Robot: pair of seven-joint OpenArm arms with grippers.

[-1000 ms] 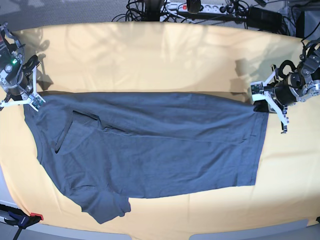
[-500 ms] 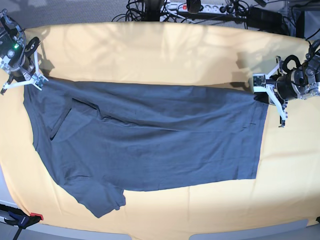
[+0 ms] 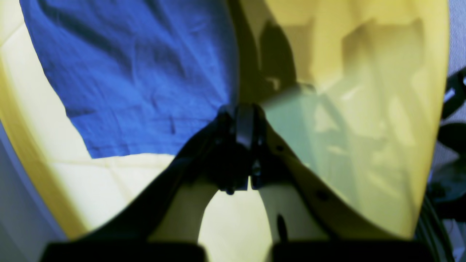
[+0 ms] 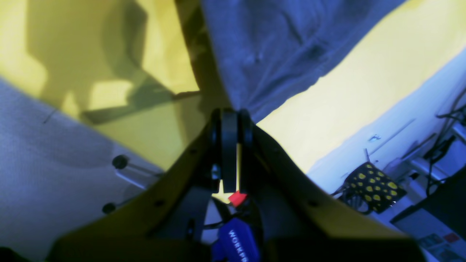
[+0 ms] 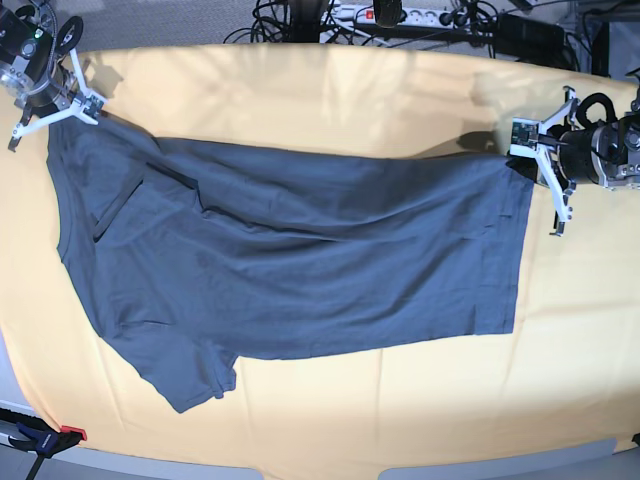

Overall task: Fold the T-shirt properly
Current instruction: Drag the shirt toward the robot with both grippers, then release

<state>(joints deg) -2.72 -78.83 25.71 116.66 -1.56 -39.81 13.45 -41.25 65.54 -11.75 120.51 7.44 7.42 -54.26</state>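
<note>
The slate blue-grey T-shirt [image 5: 300, 260] lies spread across the yellow-orange table cloth [image 5: 320, 100], one sleeve pointing to the near left. My left gripper [image 5: 518, 152] is at the shirt's far right corner, shut on the fabric [image 3: 138, 72]; in the left wrist view its closed tips [image 3: 242, 112] pinch the hem corner. At the far left corner my right gripper [image 5: 88, 108] is shut on the shirt too; the right wrist view shows its tips [image 4: 231, 116] closed on the fabric edge [image 4: 276, 47]. The stretch between the two grips runs fairly taut.
Cables and a power strip [image 5: 400, 15] lie beyond the table's far edge. A blue and red clamp [image 5: 45, 437] sits at the near left corner. A black bag with yellow dots [image 4: 373, 185] stands off the table in the right wrist view.
Both grippers have moved toward the table's far edge, pulling the shirt's far edge with them. The whole shirt has slid away from the near edge.
</note>
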